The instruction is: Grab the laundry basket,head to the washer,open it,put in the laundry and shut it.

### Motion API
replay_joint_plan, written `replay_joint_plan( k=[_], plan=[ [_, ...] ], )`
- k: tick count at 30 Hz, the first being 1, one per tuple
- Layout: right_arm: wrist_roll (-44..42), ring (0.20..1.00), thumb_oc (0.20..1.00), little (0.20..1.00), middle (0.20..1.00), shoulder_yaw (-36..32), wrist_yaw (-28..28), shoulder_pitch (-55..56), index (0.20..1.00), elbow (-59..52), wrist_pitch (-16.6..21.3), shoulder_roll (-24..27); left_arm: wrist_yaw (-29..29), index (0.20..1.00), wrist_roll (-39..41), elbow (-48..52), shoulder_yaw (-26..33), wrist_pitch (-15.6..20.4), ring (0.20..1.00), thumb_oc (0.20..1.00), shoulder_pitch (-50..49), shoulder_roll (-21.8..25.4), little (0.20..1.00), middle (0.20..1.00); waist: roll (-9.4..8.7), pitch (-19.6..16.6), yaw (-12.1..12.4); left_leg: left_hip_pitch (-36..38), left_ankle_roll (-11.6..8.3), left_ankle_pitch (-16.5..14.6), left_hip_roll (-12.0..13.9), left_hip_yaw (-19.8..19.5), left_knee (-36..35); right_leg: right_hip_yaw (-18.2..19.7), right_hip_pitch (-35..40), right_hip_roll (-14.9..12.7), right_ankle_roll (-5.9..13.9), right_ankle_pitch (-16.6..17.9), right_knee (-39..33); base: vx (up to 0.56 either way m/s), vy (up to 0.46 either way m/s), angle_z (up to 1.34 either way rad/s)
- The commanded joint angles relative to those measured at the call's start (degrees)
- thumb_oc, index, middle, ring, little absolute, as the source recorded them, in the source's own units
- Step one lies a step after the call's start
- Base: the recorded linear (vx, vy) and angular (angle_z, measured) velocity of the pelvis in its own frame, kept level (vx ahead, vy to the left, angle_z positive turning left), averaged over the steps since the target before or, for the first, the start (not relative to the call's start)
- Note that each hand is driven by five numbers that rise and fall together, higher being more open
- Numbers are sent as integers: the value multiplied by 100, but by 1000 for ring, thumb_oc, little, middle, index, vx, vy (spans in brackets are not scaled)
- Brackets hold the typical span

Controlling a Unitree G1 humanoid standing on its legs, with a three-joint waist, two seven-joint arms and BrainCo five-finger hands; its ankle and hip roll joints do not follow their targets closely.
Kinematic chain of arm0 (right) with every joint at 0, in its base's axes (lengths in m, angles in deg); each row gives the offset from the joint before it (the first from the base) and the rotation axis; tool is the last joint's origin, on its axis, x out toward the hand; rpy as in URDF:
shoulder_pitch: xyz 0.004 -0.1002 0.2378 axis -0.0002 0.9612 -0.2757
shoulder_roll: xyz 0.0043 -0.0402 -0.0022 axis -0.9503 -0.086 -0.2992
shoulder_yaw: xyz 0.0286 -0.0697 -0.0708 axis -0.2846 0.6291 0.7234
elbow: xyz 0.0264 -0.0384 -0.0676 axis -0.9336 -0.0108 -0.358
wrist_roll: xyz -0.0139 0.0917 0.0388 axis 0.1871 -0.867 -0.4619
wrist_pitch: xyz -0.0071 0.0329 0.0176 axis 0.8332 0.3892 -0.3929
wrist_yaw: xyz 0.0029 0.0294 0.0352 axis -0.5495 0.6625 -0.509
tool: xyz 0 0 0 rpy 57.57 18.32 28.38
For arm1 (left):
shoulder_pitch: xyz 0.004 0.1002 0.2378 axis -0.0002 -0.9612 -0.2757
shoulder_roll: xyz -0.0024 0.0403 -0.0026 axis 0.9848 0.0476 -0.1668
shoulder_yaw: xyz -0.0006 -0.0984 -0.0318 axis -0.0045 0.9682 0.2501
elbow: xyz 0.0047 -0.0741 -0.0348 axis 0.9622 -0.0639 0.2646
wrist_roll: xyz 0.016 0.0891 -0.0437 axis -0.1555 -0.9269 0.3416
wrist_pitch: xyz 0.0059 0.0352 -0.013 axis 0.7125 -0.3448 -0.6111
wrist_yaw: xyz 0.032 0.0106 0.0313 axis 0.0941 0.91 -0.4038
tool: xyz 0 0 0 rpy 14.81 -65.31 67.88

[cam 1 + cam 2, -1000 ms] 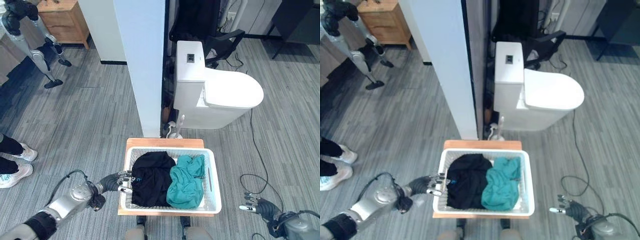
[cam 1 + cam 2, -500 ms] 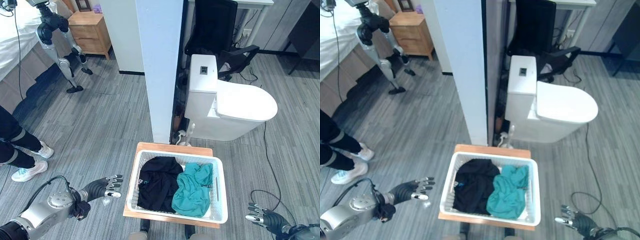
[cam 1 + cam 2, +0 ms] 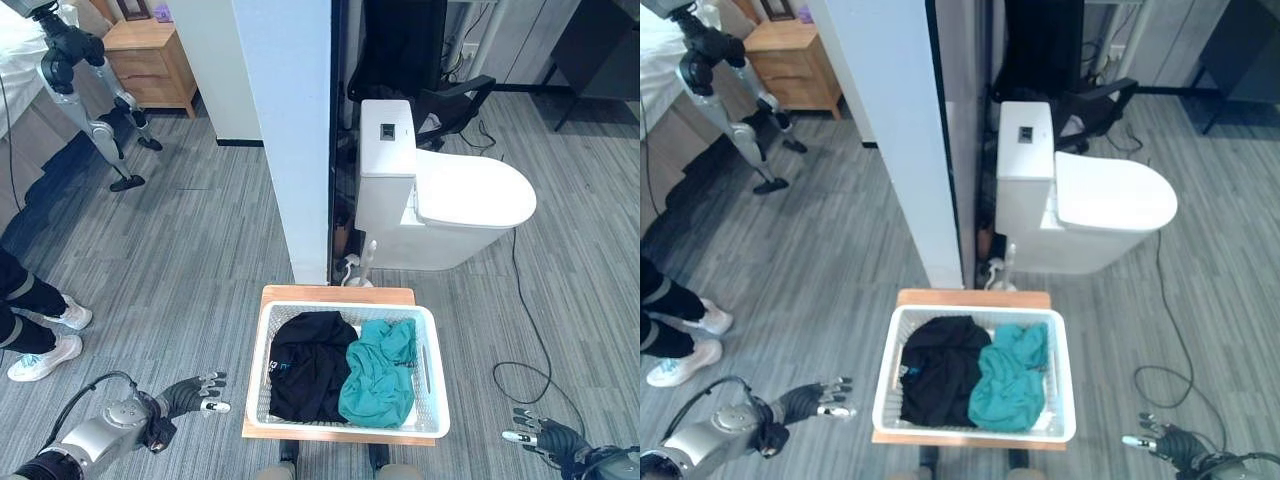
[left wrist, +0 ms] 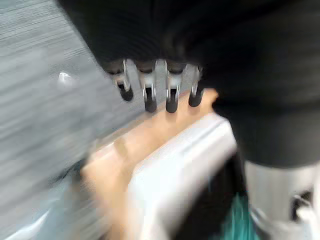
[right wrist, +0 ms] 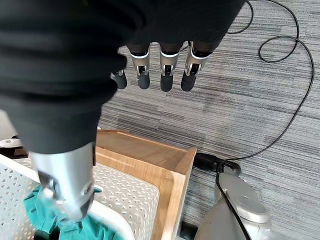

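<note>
- A grey plank floor spreads across the room, with a person's legs and white shoes at its left edge.
- A tall pale blue pillar rises directly behind the work area, its foot just beyond the far edge of the wooden stand.
- A white toilet with its lid down sits just right of the pillar, tank toward it; a toilet brush stands at its base, between toilet and stand.
- A dark office chair is parked behind the toilet.
- A wooden nightstand occupies the far left corner, with another robot's silver legs standing in front of it.
- The wooden stand carries the white laundry basket, which rests squarely on it and is untouched by either hand.
- Inside the basket, a black garment fills the left half and a teal garment the right, the two touching in the middle.
- A black cable trails over the floor from beside the toilet to a loop right of the basket.
- The left hand hovers over the floor just left of the stand, fingers spread and straight, holding nothing.
- The right hand hangs low, well right of the basket, fingers likewise extended and empty.
</note>
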Motion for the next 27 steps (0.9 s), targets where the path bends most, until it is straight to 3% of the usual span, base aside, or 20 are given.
replay_joint_plan(
  k=[1, 8, 14, 27],
  plan=[
    [554, 1000, 1000, 1000, 1000, -30, 100, 65, 1000, -477, 156, 423, -104, 1000, -1170, 449, -742, 225, 1000, 1000, 566, 76, 1000, 1000, 96, 288, -54, -208, -209, 125, 348, 244, 27, 16, -354, -347, 412, 266, -1, -32, 17, -30],
    [568, 1000, 1000, 1000, 1000, 254, 289, -984, 1000, 512, 161, 212, -323, 1000, -1633, -478, -942, 259, 1000, 1000, 1445, -628, 1000, 1000, 131, 458, -64, -348, -166, 150, 290, 213, 27, 107, -530, -361, 374, 337, -1, -17, 5, 1],
    [492, 1000, 1000, 1000, 1000, 741, 484, -1999, 1000, 980, 119, -176, -528, 1000, -1714, -911, -1005, 271, 1000, 1000, 1943, -920, 1000, 1000, 173, 633, -56, -404, -152, 185, 293, 278, 27, 222, -669, -354, 349, 401, -1, -14, 6, -2],
    [559, 1000, 1000, 1000, 1000, 677, 413, -1704, 1000, -565, 160, 96, -541, 1000, -1955, -732, -881, 308, 1000, 1000, 1938, -527, 1000, 1000, 228, 568, -86, -191, -178, 127, 347, 283, 27, 157, -413, -328, 336, 281, -1, 19, -5, 0]
  ],
)
